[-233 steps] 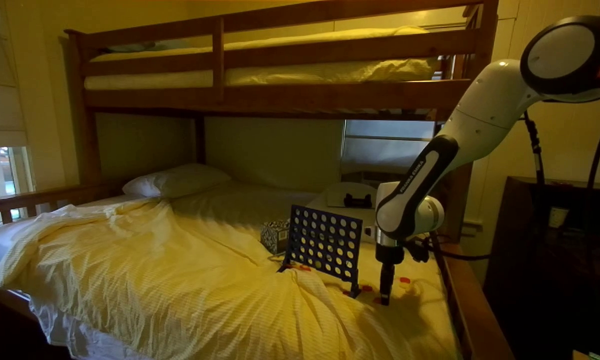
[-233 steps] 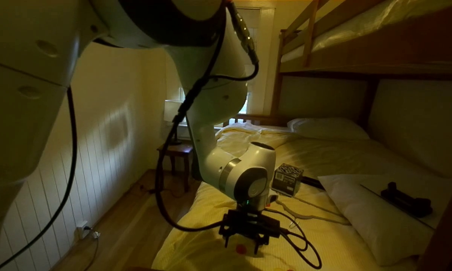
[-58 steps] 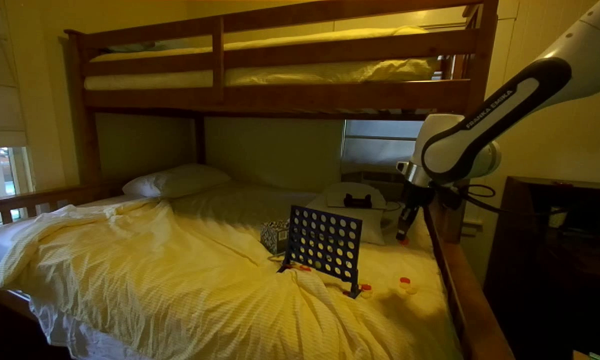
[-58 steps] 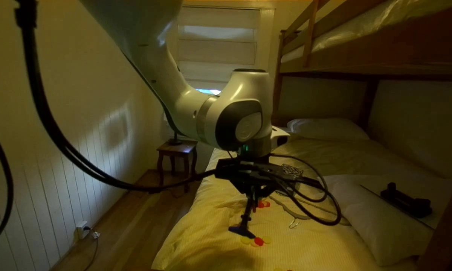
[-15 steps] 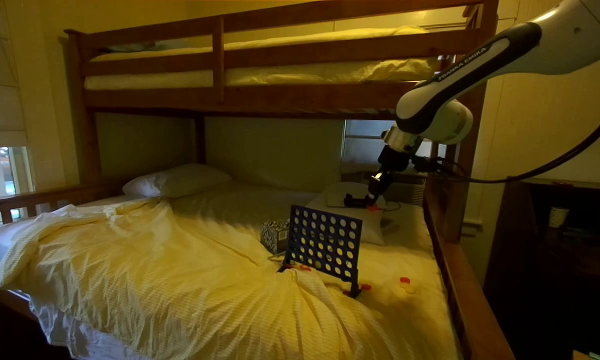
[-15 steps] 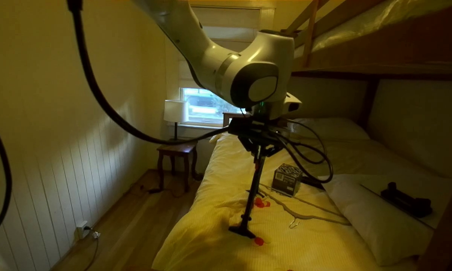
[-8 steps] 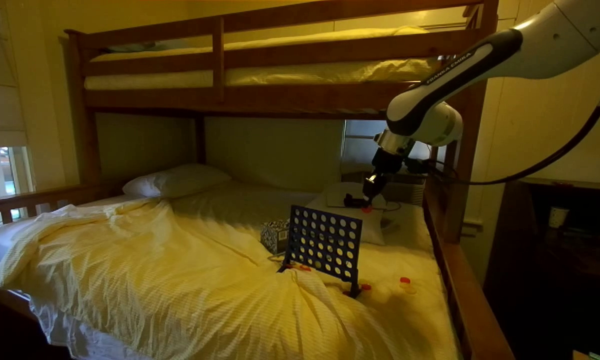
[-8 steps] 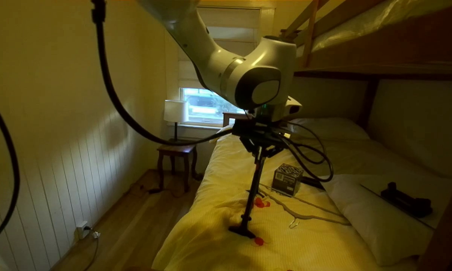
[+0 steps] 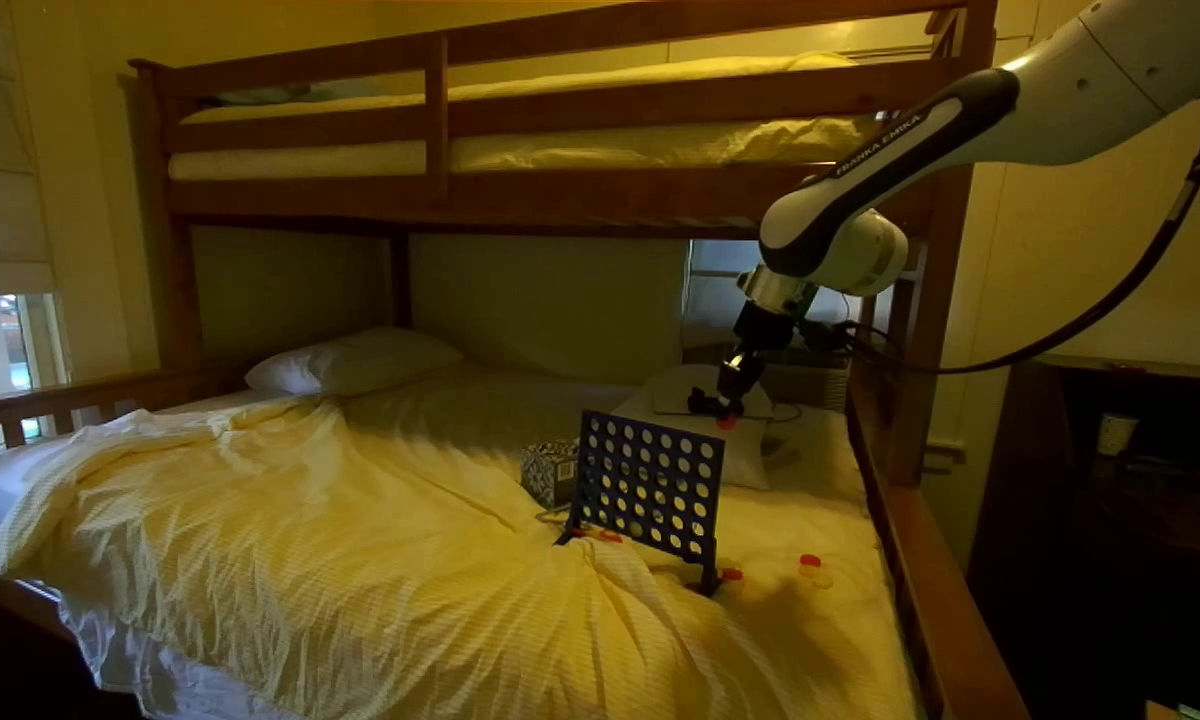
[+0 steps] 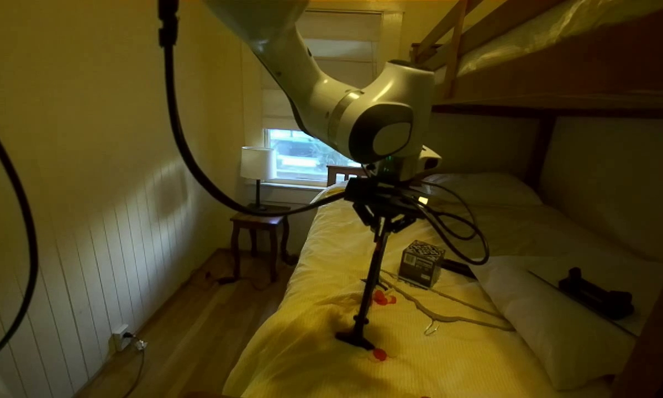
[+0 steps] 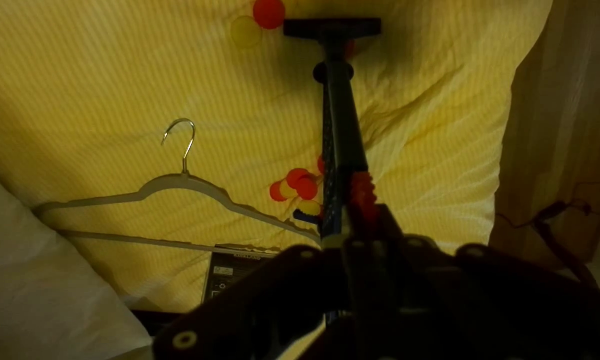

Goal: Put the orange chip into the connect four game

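My gripper [image 9: 732, 402] is shut on an orange chip [image 9: 726, 423], whose red edge sticks out beyond the fingertips. The connect four game [image 9: 654, 484], a dark blue rack, stands upright on the bed. In an exterior view the chip appears just above the rack's near-right top corner. The rack [image 10: 371, 282] shows edge-on in an exterior view, below the gripper [image 10: 380, 237]. From the wrist, the chip [image 11: 363, 195] overlaps the line of the rack's top edge [image 11: 347, 115]. Whether it sits exactly over the slot, I cannot tell. Other orange chips [image 11: 306, 188] lie beside the rack.
A patterned box [image 10: 421, 264] and a clothes hanger [image 11: 185, 182] lie beside the rack. A pillow [image 10: 563, 309] carries a board with a black object [image 10: 595, 293]. Yellow chips [image 11: 246, 32] lie near the rack's foot. The upper bunk rail [image 9: 560, 200] runs above.
My gripper has picked up the chip and moved left and up in an exterior view, closer to the rack's top corner. The rack and the loose chips have stayed put.
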Robot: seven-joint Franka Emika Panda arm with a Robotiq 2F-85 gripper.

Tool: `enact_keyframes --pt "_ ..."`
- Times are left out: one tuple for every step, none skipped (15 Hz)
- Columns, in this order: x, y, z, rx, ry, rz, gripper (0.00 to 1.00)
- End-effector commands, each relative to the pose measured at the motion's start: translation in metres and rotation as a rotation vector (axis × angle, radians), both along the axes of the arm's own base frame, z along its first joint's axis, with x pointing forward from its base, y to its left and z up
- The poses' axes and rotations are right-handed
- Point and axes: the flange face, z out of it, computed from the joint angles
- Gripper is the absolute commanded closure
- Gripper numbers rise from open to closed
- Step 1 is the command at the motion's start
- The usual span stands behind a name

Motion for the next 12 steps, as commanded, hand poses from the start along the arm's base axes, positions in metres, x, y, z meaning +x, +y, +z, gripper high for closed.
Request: enact_keyframes --pt "0.0091 -0.0031 -0.0015 0.02 0.01 0.015 0.98" --pt "0.01 -0.0034 -0.0025 0.02 0.012 0.015 0.98" --pt "0.0107 -0.0033 -0.004 0.02 0.016 0.015 0.98" --pt "0.0113 -0.0031 -0.0051 0.022 0.02 0.018 0.98" --pt "0.012 -0.0028 -0.0059 0.02 0.022 0.017 0.98" --pt "0.0131 -0.0024 -0.0063 0.022 0.024 0.018 0.98" --pt "0.0142 -0.0021 -0.007 0.024 0.024 0.019 0.98" --pt "0.0151 -0.0013 -0.0075 0.032 0.025 0.018 0.98" --pt "0.0159 -0.0008 -0.008 0.033 0.026 0.018 0.98" --pt "0.0167 -0.0005 -0.0084 0.035 0.027 0.018 0.98" --pt "0.0177 -0.0003 -0.009 0.037 0.03 0.018 0.98" --pt "0.0187 -0.0002 -0.0096 0.039 0.032 0.017 0.98"
